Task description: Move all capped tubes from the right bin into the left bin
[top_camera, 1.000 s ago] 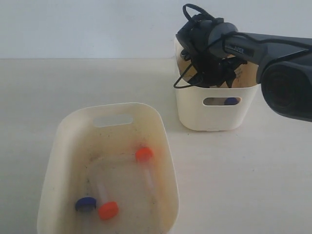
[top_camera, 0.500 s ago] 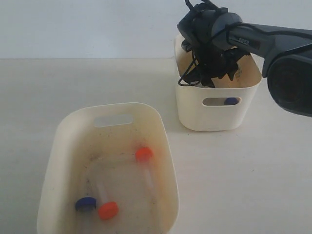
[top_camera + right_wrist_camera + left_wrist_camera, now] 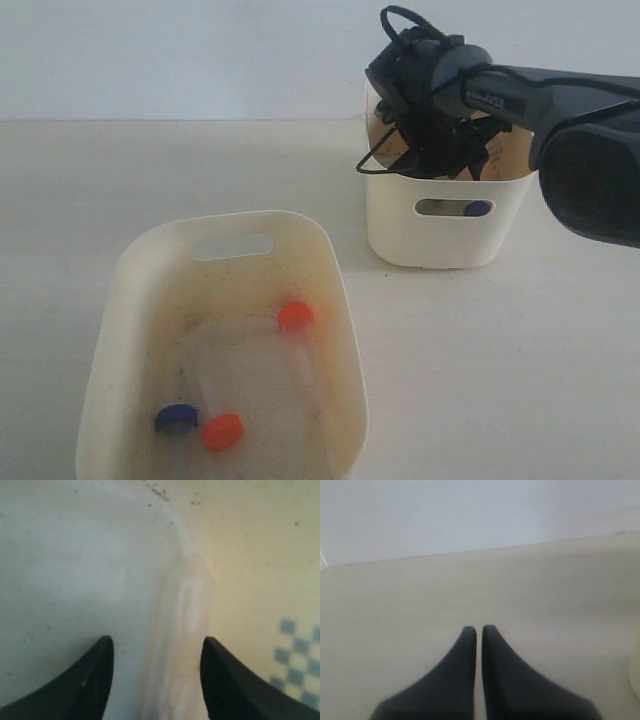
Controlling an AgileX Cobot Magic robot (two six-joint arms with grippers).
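Right arm (image 3: pixel 560 85) angled down into the right bin (image 3: pixel 440 240), right claw (image 3: pixel 156 642) parted astride a clear tube (image 3: pixel 185 610), left claw (image 3: pixel 479 629) closed over the surface (image 3: pixel 395 605)

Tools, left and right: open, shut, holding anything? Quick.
Left tool: closed, holding nothing.
Right tool: open, straddling a clear tube, not yet clamped on it.
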